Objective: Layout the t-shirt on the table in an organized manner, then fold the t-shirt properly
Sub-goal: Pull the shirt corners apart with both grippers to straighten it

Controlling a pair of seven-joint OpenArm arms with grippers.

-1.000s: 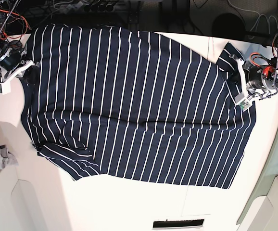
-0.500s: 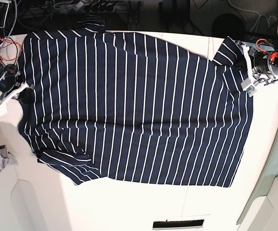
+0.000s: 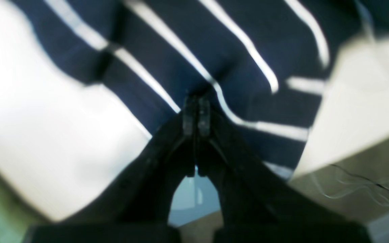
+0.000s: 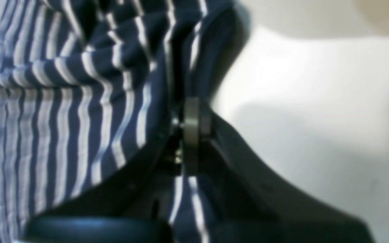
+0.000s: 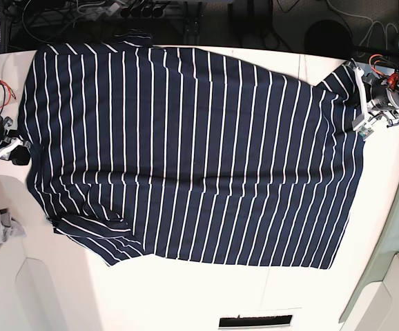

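The t-shirt (image 5: 186, 155) lies spread across the tabletop (image 5: 186, 296), stretched between pincers clamped on its edges: left pincer (image 3: 194, 111) at three o'clock, right pincer (image 4: 189, 116) at nine. Still the laying-out step (lower sleeve looks tucked); next, release and smooth it.

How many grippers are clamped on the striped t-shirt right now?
2. The left gripper pinches the t-shirt at its edge on the base view's right; the right gripper pinches the opposite edge on that view's left. Both wrist views show fabric between shut jaws.
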